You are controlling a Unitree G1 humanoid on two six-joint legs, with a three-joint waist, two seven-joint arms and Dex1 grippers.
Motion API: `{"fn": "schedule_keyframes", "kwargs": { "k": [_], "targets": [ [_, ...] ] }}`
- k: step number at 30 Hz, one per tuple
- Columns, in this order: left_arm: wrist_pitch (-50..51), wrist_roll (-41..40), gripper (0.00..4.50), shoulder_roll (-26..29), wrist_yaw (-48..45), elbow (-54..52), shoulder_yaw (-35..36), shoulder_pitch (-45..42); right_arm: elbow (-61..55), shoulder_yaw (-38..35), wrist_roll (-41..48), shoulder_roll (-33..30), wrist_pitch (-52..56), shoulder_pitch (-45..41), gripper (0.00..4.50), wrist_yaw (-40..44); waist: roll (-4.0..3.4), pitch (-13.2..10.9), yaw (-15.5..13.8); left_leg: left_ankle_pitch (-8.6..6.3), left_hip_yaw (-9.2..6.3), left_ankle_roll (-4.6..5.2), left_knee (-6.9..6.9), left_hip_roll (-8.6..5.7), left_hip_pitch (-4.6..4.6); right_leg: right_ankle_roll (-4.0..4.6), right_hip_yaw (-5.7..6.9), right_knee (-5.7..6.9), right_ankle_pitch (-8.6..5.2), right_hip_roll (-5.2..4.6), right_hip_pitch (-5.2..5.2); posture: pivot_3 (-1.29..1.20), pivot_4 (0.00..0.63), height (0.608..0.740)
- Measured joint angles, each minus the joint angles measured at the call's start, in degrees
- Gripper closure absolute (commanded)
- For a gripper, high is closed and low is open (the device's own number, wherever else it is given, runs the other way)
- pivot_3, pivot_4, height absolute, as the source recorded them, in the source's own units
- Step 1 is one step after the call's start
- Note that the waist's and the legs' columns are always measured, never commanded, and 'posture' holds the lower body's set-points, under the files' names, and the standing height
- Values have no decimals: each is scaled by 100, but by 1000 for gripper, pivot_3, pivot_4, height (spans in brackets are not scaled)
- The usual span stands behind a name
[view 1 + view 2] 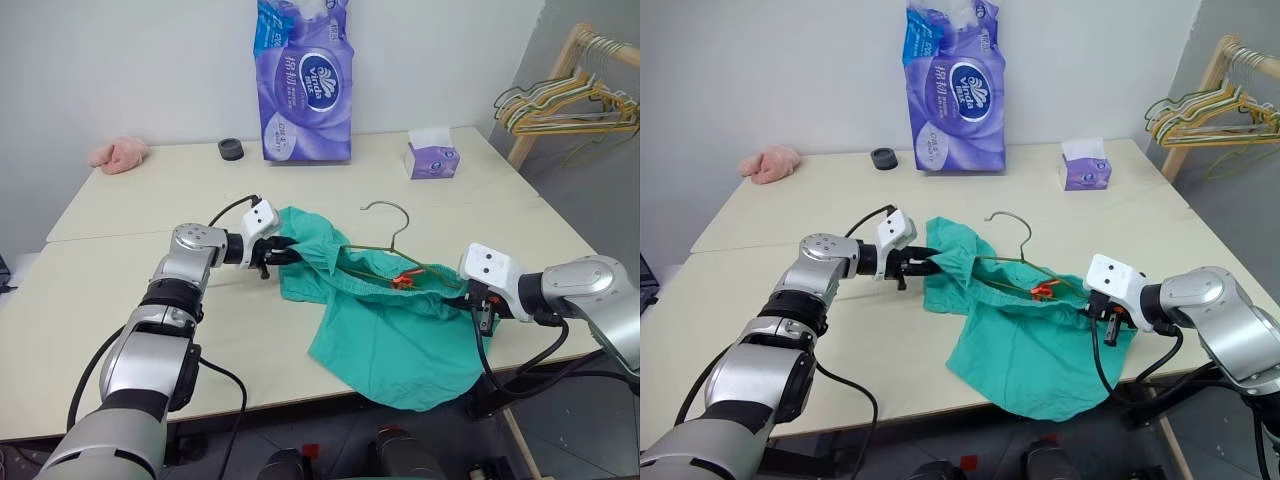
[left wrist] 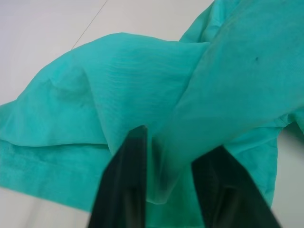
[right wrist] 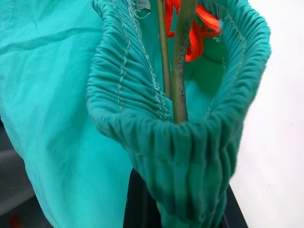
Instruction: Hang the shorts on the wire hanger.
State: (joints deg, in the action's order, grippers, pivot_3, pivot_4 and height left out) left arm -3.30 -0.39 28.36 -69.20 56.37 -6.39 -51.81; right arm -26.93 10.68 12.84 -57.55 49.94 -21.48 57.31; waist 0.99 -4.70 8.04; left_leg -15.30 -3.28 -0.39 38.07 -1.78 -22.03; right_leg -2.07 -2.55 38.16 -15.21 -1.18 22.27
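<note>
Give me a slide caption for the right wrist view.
Right gripper pinching the shorts' gathered waistband, wire hanger running through the opening.

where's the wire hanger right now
In the head views the wire hanger lies on the table near its middle, its arms inside the waistband of the shorts and its hook poking out toward the tissue box, between the two grippers.

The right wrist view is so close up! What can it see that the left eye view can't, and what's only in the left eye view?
Right wrist view alone: gathered waistband stitching around the hanger's wires. Left eye view alone: tissue pack, tissue box, pink cloth, spare hangers on a rack, left gripper at the shorts' edge. Both: the shorts, the wire hanger, orange drawstring, right gripper pinching the waistband.
</note>
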Motion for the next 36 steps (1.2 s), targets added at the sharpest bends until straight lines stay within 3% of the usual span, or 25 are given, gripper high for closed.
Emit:
{"fn": "schedule_keyframes", "kwargs": {
  "k": [7,17,24,29,36],
  "targets": [
    [-79,1,47,-4,367,20,79,79,-2,0,32,-6,5,-5,4500,8,0,0,-2,0,0,0,0,0,0,0,-1,0,0,0,0,-201,56,740],
    [72,-208,47,88,-6,-3,238,14,-126,-293,281,-165,203,294,4500,6,1,0,-9,0,0,0,0,0,-1,0,0,-1,0,0,-1,-215,55,740],
    [790,-684,47,144,-413,-1453,330,27,-616,-2102,1647,358,2360,921,4500,-220,3,-1,-6,0,-4,0,2,0,-5,1,-2,0,0,-1,-3,-252,75,740],
    [1832,-1187,47,-193,-524,-2851,262,268,-762,-3154,2231,960,3921,899,4500,-713,0,-3,18,0,-3,0,0,1,-2,0,-4,0,0,0,-3,-285,99,740],
    [3010,-1615,47,-792,-255,-4311,-164,411,-522,-4719,3400,1278,4211,1168,4500,-2231,-22,-57,64,-1,6,1,-2,1,2,-3,-14,-3,-2,7,-11,-367,140,740]
  ]
}}
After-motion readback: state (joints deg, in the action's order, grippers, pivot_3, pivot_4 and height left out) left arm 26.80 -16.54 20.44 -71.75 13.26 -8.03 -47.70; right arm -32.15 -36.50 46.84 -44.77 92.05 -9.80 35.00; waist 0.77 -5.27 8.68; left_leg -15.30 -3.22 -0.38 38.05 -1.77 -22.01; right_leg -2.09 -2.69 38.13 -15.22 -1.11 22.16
